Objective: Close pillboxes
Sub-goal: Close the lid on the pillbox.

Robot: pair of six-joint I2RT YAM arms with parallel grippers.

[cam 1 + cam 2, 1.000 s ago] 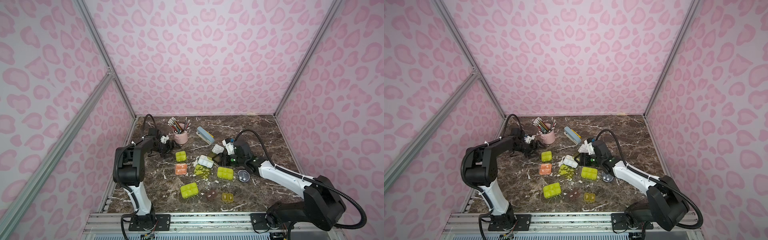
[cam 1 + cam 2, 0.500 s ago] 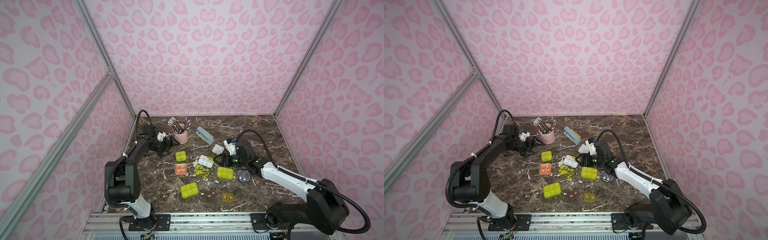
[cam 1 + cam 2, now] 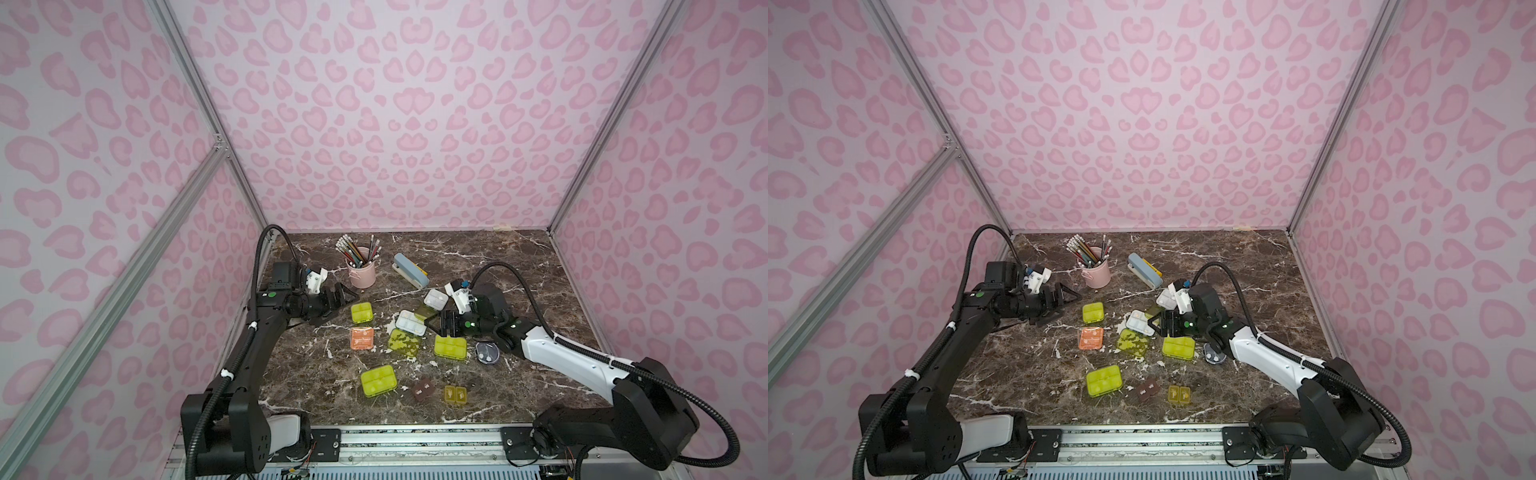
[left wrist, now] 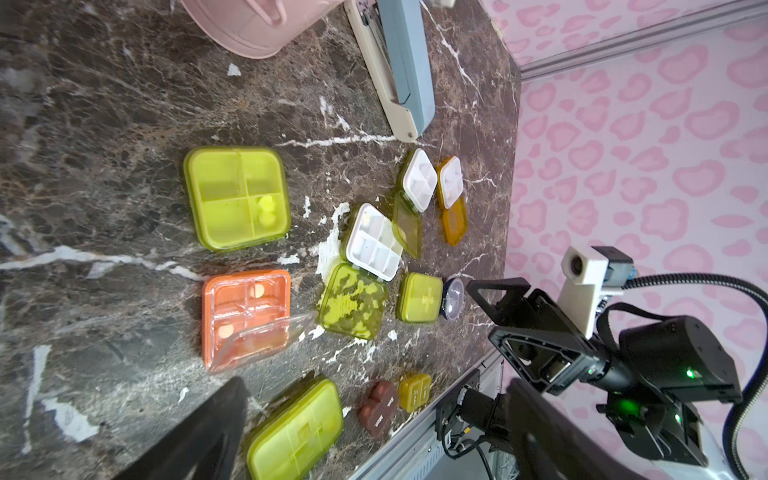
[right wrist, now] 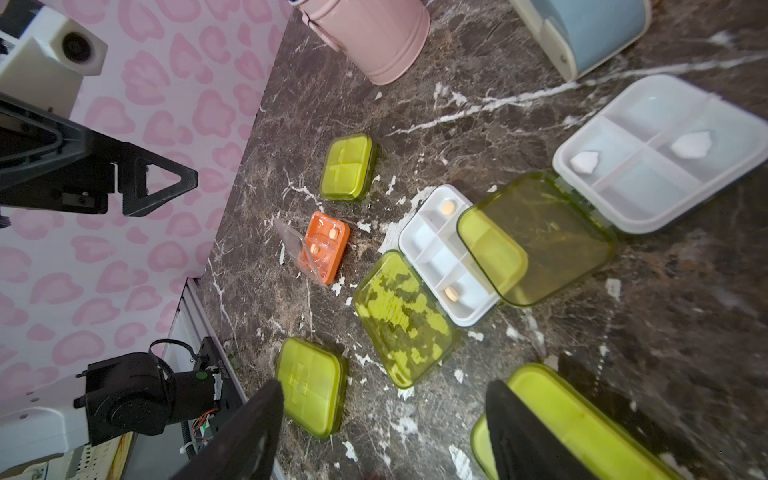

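Note:
Several pillboxes lie mid-table. Two white trays [image 3: 411,323] [image 3: 435,298] lie open with lime lids folded flat, and a third open tray has an amber lid [image 4: 455,224]. The salmon pillbox [image 3: 361,337] has its clear lid [image 4: 257,338] half raised. Lime boxes [image 3: 361,312] [image 3: 450,347] [image 3: 378,380], a brown one [image 3: 423,389], a yellow one [image 3: 456,394] and a round grey one [image 3: 486,353] look closed. My left gripper [image 3: 345,294] [image 4: 376,384] hovers open left of the far lime box. My right gripper [image 3: 436,326] [image 5: 384,388] is open and empty beside the open trays.
A pink pencil cup [image 3: 362,272] and a blue-grey stapler [image 3: 409,271] stand behind the pillboxes. Pink patterned walls close in three sides. A metal rail [image 3: 415,436] runs along the front edge between the two arm bases.
Both grippers have opened wider. The left arm's upper links have swung up and back while its gripper rose beside the pencil cup. The right gripper has barely shifted.

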